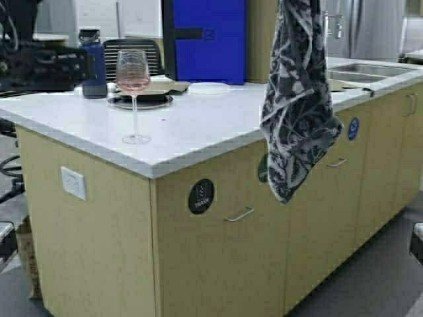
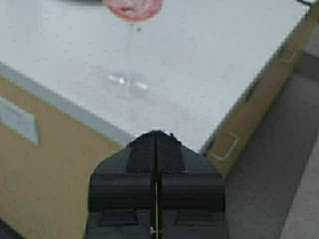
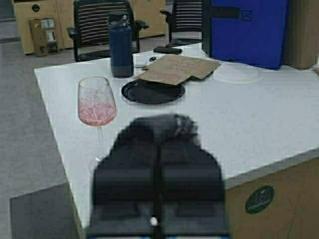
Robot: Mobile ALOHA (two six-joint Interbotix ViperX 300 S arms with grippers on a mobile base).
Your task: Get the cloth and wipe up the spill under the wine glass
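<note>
- The cloth [image 1: 297, 99] hung limp from above the top of the high view, draped in the air over the desk's [image 1: 198, 125] front edge, its tail dangling past the cabinet doors.
- The right gripper [image 3: 157, 149] was pinched shut on a dark bunch of that cloth, fingers together with fabric gathered between them, looking over the desk.
- The wine glass [image 1: 133, 92] stood upright near the desk's left front corner, pink liquid in the bowl, well apart from the hanging towel.
- The left gripper [image 2: 156, 144] hovered off the corner with its fingers pressed together and nothing in them, the glass's foot [image 2: 127, 82] just ahead on the white top.
- No spill could be made out clearly around the foot.
- Handling call: the cloth was soft and light, and would fold wherever it landed; a bunched grip high up suited dragging it.
- The glass looked fragile and top-heavy; the stem seemed the safest hold for lifting it clear.
- A blue bottle [image 3: 121, 45], black plate [image 3: 152, 92] and cardboard [image 3: 177, 68] sat farther back.
</note>
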